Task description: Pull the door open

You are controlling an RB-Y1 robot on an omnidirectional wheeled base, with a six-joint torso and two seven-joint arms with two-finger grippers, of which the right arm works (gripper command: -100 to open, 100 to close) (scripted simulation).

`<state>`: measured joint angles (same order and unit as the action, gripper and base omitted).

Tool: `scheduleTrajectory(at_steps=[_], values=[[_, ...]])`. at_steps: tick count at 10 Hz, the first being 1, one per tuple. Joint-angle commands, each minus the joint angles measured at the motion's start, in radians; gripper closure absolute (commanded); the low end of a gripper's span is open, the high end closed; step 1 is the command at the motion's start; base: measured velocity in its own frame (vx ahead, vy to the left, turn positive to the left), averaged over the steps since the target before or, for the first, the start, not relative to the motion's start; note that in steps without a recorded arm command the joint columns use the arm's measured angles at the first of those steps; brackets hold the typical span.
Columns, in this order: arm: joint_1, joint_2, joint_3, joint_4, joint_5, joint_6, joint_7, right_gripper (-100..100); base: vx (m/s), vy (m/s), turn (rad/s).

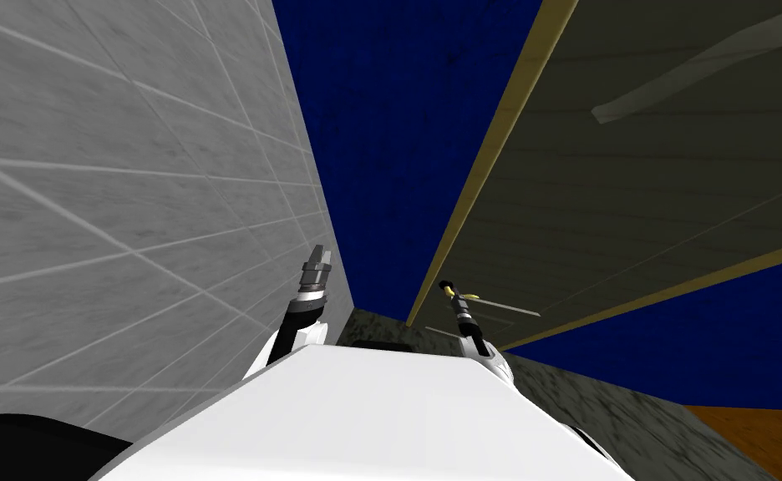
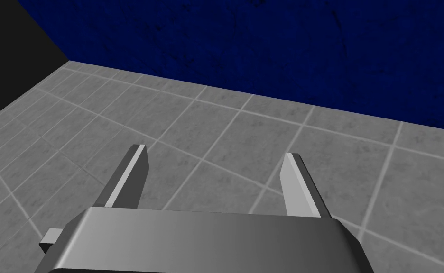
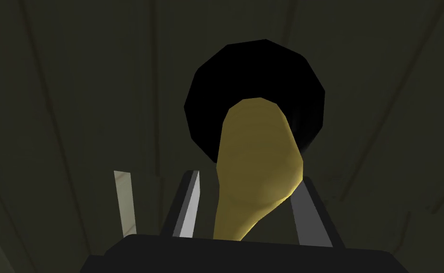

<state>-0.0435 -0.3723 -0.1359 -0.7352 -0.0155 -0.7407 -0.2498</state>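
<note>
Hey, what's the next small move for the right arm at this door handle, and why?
Probably draw the right gripper straight back toward the body. Its fingers appear shut on the yellow handle, against the dark door, so the grip looks made and pulling is what remains.

Head camera looks down between tiled wall [image 1: 130, 209] (left wrist's view too) and door [image 1: 632, 209], which right wrist faces closely

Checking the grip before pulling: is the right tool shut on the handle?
Shut: the right tool has its fingers against both sides of the yellow handle.
</note>
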Motion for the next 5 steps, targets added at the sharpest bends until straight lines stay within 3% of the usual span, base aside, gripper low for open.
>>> scheduleTrajectory(at_steps=[1, 5], values=[[0.000, 0.001, 0.000, -0.001, 0.000, 0.001, 0.001, 100, -0.029, 0.000, -0.016], [0.000, 0.001, 0.000, -0.001, 0.000, 0.001, 0.001, 100, -0.007, -0.001, 0.004]])
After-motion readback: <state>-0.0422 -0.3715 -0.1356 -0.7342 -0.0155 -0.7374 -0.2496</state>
